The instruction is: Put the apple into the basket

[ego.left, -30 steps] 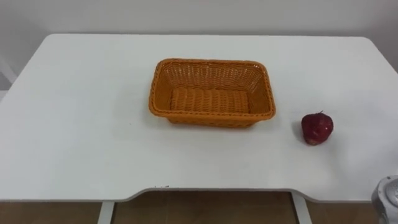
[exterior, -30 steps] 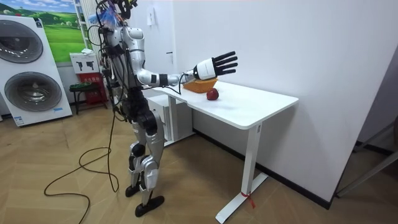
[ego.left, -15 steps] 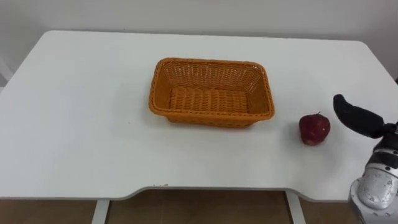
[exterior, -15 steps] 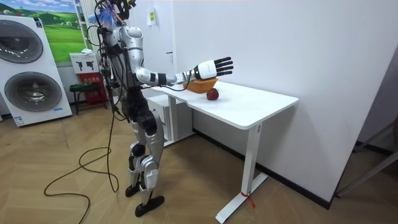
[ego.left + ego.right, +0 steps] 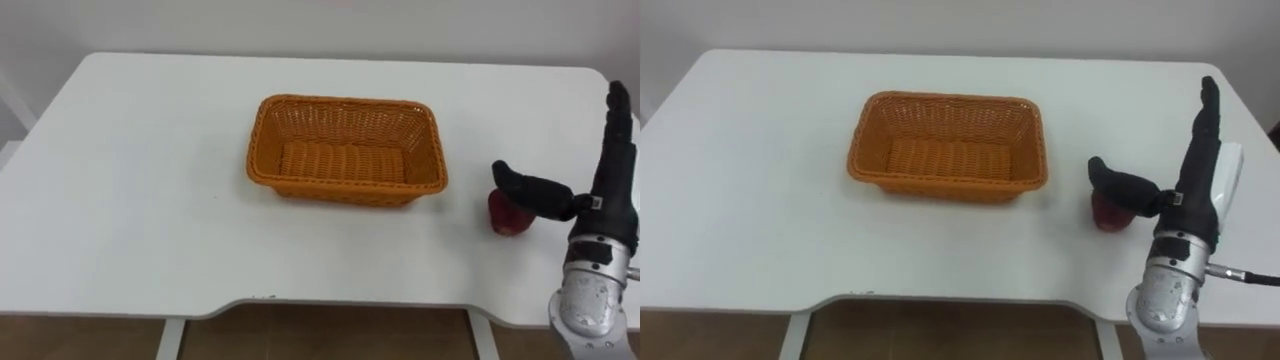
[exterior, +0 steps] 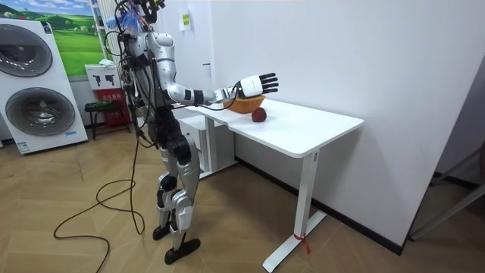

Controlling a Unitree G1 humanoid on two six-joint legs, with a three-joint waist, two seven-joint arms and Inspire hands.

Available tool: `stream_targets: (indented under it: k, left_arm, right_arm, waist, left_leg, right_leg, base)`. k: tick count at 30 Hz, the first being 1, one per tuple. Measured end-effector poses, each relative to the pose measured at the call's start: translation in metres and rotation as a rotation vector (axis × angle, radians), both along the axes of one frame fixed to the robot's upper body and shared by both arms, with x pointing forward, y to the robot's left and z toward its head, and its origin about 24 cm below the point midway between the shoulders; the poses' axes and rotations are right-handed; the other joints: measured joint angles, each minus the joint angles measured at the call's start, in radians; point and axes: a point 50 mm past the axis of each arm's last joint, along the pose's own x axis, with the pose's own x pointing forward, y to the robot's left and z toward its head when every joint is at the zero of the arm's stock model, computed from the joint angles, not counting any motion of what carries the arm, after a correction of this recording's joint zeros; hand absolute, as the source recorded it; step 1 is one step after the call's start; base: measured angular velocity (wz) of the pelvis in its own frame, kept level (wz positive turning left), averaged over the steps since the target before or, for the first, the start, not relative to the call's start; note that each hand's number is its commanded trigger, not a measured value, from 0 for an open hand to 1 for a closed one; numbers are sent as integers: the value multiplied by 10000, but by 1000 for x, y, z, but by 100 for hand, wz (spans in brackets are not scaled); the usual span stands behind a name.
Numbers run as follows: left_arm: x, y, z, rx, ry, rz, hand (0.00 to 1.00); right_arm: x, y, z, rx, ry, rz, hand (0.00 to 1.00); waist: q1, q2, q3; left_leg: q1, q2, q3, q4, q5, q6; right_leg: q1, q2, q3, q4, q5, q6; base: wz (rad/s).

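A dark red apple [image 5: 507, 216] lies on the white table [image 5: 130, 200], to the right of an empty orange wicker basket [image 5: 347, 150]. My right hand [image 5: 606, 198] comes in from the lower right and hovers just right of the apple, open, fingers straight and pointing away. Its thumb [image 5: 530, 189] reaches left across the top of the apple and hides part of it. The right eye view shows the same apple [image 5: 1107, 217], basket [image 5: 948, 147] and hand [image 5: 1198, 185]. In the room view I stand at the table's front edge, right arm stretched out, hand [image 6: 255, 83] above the apple [image 6: 259, 114].
The table's front edge [image 5: 330, 305] runs close below the apple, with wooden floor under it. A white wall stands behind the table. In the room view, washing machines [image 6: 34, 83] stand far off at the left.
My right hand has come up from the lower right corner and moved in beside the apple, the thumb now over it. In the room view the hand has lowered a little. Apple and basket stay put.
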Motion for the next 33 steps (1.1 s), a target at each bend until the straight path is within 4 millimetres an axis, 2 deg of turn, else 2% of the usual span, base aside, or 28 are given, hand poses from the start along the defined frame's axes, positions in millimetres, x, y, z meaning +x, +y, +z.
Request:
stream_targets:
  k: [8, 16, 23, 33]
  left_arm:
    - [-1, 2, 1, 52, 19, -23, 0]
    - [-1, 3, 1, -6, 91, -48, 0]
    - [-5, 3, 0, -43, 340, 10, 0]
    - [-5, 3, 0, -58, 385, 12, 0]
  right_arm:
    - [-2, -2, -9, 362, 566, 198, 0]
    - [-6, -6, -26, 746, 1483, 318, 0]
    - [-11, -14, -50, 1092, 2936, 293, 0]
    - [-9, -15, -52, 1085, 3207, 617, 0]
  waist:
    - [-14, -57, 71]
    - [17, -93, 72]
    - [17, -150, 76]
    - [34, -216, 78]
  left_leg:
    - [2, -5, -66, 10, 0, 0]
    - [15, -10, -187, 67, 0, 0]
    - [17, -9, -284, 149, 2, 4]
    - [13, -9, -260, 185, 2, 5]
  right_leg:
    - [67, -17, -100, -31, 0, 1]
    - [143, -38, -267, -32, 0, 1]
    - [184, -85, -493, -33, -1, 2]
    - [209, -87, -509, -27, -1, 2]
  base:
    - [2]
    - [5]
    - [4]
    - [0]
